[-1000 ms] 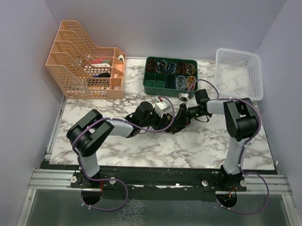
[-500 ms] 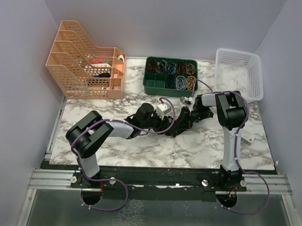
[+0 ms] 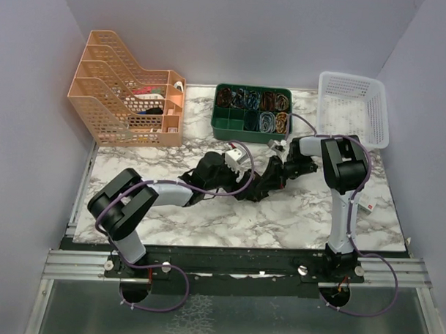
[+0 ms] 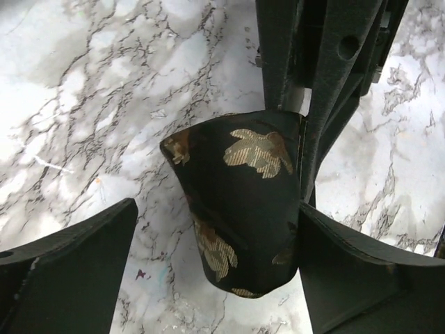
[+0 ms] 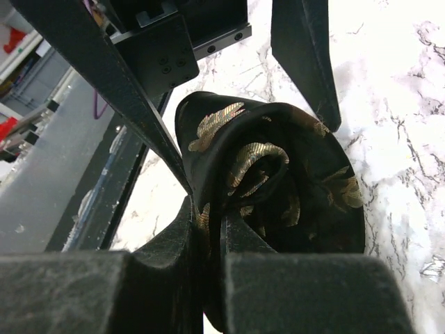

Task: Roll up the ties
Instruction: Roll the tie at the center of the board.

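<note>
The tie point(image 4: 240, 188) is wound into a black roll with tan-gold leaf marks, held up off the marble over the middle of the table. My left gripper point(image 4: 217, 209) is open around it: one finger point(image 4: 76, 268) stands well clear and the other finger point(image 4: 361, 275) touches the roll's side. My right gripper point(image 5: 212, 216) is shut on the wall of the tie roll point(image 5: 292, 181), one finger inside the coil and one outside. From above, the left gripper point(image 3: 253, 187) and right gripper point(image 3: 275, 171) meet tip to tip and the roll is mostly hidden between them.
A green tray point(image 3: 226, 125) holding several rolled ties stands at the back centre. An orange file rack point(image 3: 126, 98) is at the back left and a white basket point(image 3: 355, 106) at the back right. A small white item point(image 3: 367, 206) lies near the right edge.
My left gripper has opened and let go of the tie roll. The right gripper stays shut on the roll, and the left arm has shifted more than the right in the last half second.
</note>
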`<state>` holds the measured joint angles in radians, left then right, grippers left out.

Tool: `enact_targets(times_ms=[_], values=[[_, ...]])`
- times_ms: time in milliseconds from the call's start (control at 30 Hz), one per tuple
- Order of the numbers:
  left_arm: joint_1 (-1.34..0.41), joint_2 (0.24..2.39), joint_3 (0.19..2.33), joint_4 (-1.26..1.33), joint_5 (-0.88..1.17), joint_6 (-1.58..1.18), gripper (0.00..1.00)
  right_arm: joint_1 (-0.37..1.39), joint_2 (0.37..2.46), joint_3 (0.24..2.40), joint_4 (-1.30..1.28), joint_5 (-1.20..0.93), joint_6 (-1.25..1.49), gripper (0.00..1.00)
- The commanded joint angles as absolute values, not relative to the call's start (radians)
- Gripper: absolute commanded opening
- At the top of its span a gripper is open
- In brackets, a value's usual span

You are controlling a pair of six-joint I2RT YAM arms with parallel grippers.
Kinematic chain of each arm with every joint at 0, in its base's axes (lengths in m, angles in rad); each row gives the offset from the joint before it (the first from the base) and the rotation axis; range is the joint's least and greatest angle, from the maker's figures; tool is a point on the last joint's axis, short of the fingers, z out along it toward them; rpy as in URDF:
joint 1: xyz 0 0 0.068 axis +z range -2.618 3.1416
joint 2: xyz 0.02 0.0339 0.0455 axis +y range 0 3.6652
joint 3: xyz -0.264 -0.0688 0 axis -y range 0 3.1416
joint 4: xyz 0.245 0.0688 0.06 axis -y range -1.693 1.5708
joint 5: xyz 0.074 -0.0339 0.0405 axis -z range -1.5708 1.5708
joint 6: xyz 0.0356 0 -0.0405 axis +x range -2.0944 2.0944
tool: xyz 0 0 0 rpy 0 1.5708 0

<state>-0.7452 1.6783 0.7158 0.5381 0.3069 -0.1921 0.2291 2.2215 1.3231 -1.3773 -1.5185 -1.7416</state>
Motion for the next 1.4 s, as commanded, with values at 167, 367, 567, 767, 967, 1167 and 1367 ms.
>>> enact_targets(times_ms=[167,367,567,767,967,1167,1367], values=[[-0.729,1.608,0.663,0.618,0.156,-0.333,0.91,0.253,2.266,1.350,-1.450,-1.546,-1.710,0.99],[-0.724,1.634,0.681,0.615,0.141,-0.361,0.90,0.248,2.273,1.368,-1.450,-1.558,-1.701,1.00],[-0.701,1.620,0.672,0.615,0.125,-0.365,0.90,0.187,2.268,1.373,-1.450,-1.589,-1.687,1.00],[-0.680,1.550,0.661,0.615,0.112,-0.385,0.91,0.125,2.255,1.395,-1.450,-1.609,-1.645,1.00],[-0.662,1.507,0.645,0.610,0.132,-0.408,0.93,0.115,2.249,1.398,-1.450,-1.610,-1.633,1.00],[-0.661,1.412,0.608,0.597,0.135,-0.417,0.93,0.104,2.153,1.448,-1.450,-1.545,-1.511,1.00],[-0.662,1.255,0.579,0.538,0.127,-0.413,0.93,0.104,1.728,1.505,-1.414,-1.495,-1.184,1.00]])
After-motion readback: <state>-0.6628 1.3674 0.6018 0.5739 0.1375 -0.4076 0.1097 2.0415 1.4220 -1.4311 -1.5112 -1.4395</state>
